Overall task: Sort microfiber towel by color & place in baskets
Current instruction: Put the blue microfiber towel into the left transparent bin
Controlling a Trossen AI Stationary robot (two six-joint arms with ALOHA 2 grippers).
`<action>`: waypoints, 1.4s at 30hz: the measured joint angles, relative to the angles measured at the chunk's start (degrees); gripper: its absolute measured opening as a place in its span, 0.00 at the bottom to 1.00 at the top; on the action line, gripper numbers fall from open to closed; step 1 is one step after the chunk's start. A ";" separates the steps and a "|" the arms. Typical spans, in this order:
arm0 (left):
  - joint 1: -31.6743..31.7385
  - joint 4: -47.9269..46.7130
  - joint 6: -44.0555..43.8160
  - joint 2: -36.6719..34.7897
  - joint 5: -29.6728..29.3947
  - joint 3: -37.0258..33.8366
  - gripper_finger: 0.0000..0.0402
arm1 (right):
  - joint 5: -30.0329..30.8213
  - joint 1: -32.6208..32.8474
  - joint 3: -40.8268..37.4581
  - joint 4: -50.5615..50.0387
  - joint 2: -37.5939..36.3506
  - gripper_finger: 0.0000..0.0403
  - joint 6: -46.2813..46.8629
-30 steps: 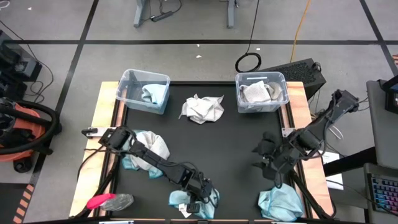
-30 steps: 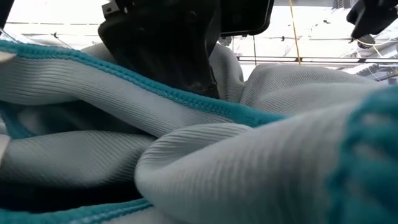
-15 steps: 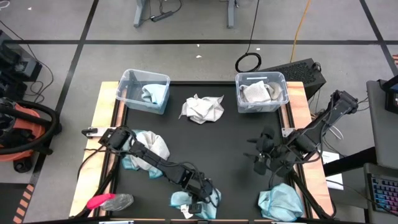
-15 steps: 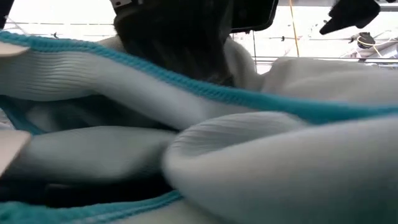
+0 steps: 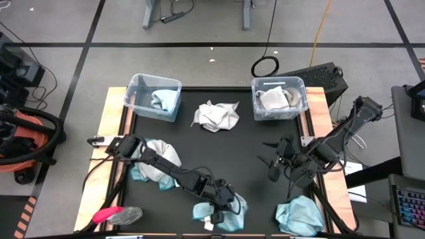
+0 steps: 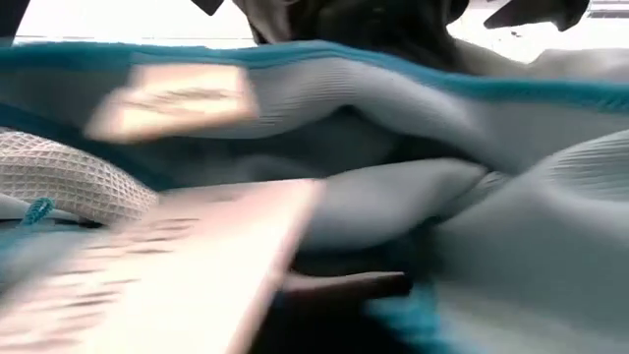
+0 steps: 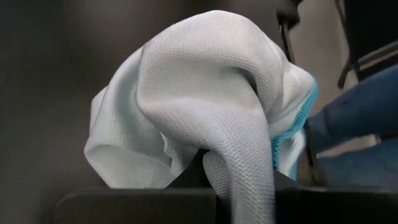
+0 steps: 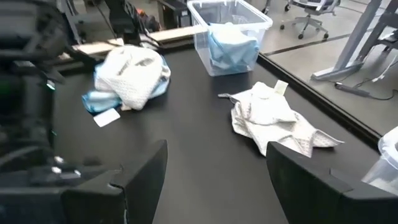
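Note:
A light teal towel [image 5: 222, 214] [image 7: 199, 93] lies bunched at the table's near edge, and my left gripper [image 5: 224, 200] is shut on it; the same towel [image 6: 393, 108] fills the low view. My right gripper [image 5: 274, 163] [image 8: 217, 186] hovers open over the table's right half and holds nothing. Another teal towel [image 5: 299, 216] lies at the near right. A white towel [image 5: 216, 116] [image 8: 273, 121] lies crumpled between the two baskets. The left basket [image 5: 136, 93] holds a teal towel and the right basket [image 5: 297, 96] holds a white one. My left gripper pinches a raised fold of the teal towel [image 7: 239, 165] between its two fingers. The fingers come slanting down from the table's left. The cloth bulges up ahead of the fingers, and the rest of the towel lies on the table.
A heap of white and teal towels [image 5: 156, 162] [image 8: 130, 74] lies under my left arm at the table's left. A small pink-and-grey object [image 5: 116, 214] sits at the near left corner. Bare black table [image 5: 246, 143] shows in the middle.
My left gripper has gone toward the table's right edge along the near edge, dragging the teal towel with it; the towel has bunched and shifted right. My right gripper has tipped up from a steep slant to a shallower one, staying open.

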 joint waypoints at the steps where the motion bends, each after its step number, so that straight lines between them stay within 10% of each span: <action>1: 0.33 0.73 0.59 0.00 -0.04 0.00 0.02 | 0.05 0.00 0.01 0.88 -0.23 0.66 -0.11; 14: 4.69 1.99 8.37 -0.83 0.83 0.00 0.02 | -4.17 0.00 0.09 6.45 -3.87 0.66 -1.86; 31: 11.20 -6.64 16.38 -7.28 1.46 0.02 0.02 | -37.15 0.00 0.09 6.38 -4.20 0.66 -1.96; 42: 12.32 -5.98 19.40 -7.41 1.45 0.02 0.02 | -38.51 0.00 0.09 6.36 -4.19 0.66 -1.95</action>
